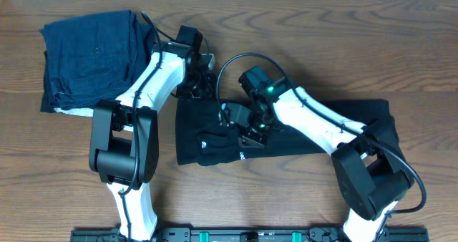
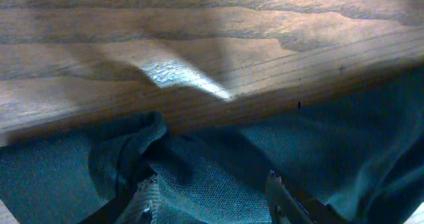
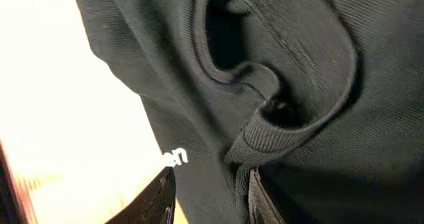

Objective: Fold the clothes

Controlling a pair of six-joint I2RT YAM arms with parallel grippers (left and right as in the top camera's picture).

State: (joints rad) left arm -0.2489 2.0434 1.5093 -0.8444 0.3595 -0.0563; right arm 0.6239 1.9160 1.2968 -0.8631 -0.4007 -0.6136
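Black T-shirt (image 1: 193,138) crumpled on counter (image 1: 300,34). Left claw (image 2: 205,197) at shirt's upper edge, cloth bunched between tips; grip unclear. Right claw (image 3: 211,184) astride collar (image 3: 265,128); cannot tell whether clenched.

Black T-shirt (image 1: 195,131), perhaps half-folded, mid-table

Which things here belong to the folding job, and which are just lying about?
Job:
- black T-shirt, mid-table

Lying about:
- folded navy garments, upper left in the overhead view
- white layer beneath them
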